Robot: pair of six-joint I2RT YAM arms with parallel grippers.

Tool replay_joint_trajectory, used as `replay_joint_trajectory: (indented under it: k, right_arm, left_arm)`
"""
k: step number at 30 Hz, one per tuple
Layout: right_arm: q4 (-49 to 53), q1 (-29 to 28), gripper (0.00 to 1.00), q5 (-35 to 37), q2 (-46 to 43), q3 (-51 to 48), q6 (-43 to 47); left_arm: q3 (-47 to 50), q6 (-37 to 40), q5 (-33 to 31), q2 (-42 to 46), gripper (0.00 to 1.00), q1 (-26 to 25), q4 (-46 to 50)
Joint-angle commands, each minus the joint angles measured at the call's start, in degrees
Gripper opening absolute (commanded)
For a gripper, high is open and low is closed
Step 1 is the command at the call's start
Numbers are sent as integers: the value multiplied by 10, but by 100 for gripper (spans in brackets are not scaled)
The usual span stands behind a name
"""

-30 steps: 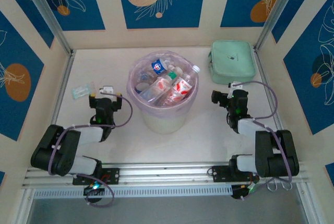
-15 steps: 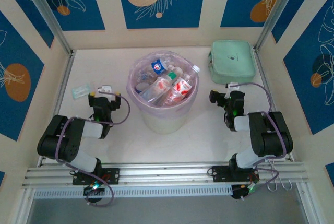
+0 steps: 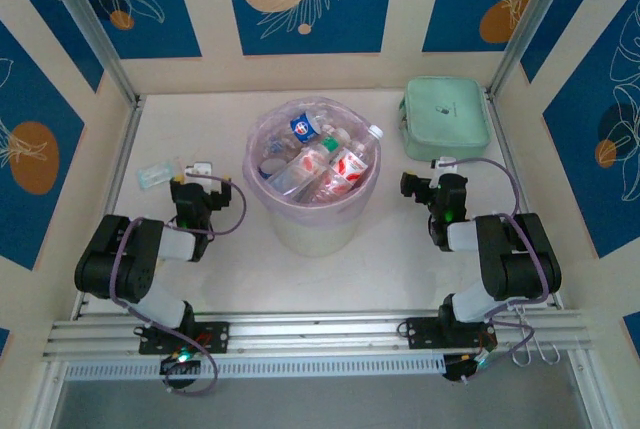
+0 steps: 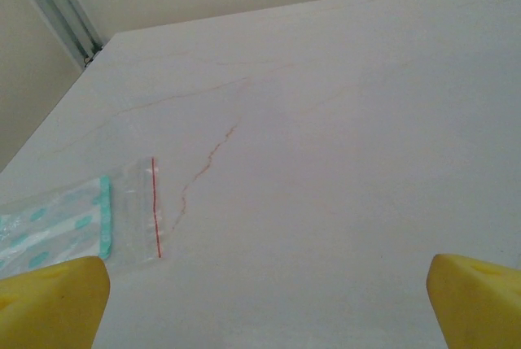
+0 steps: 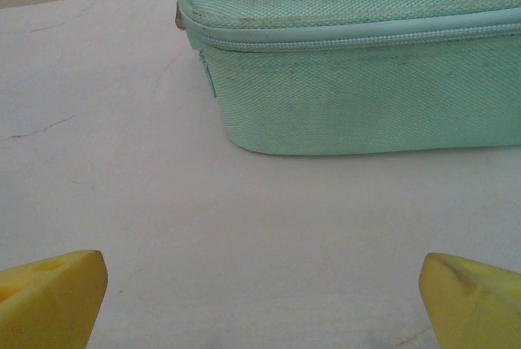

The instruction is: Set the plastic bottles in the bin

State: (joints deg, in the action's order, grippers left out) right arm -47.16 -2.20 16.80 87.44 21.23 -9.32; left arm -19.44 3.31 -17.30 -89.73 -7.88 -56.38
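The plastic bottles [image 3: 318, 154] are lying inside the bin [image 3: 310, 224], mid-bench [image 3: 380, 259]. The left end effector [image 3: 203, 183] and the right end effector [image 3: 427, 179] are sitting wide open on either side of it, gripping nothing.

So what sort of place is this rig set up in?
Most likely a purpose-built robot test booth, not a home or shop: a pale table walled on three sides by printed blue-and-cream panels on aluminium posts, with a mounting rail along the near edge.
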Motion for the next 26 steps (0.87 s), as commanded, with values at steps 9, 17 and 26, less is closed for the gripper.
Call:
replay_joint_trajectory:
  k: [9,17,26]
  right_arm:
    - [-18,-2,99,17,-2,12,10]
    - [-11,0,99,13,-1,16,8]
    - [-21,-4,99,19,-2,11,11]
  left_arm:
    - [-6,-7,12,-4,99,4,-15]
    - [-6,-7,11,-4,99,4,-15]
    - [-6,-7,10,-4,100,4,-14]
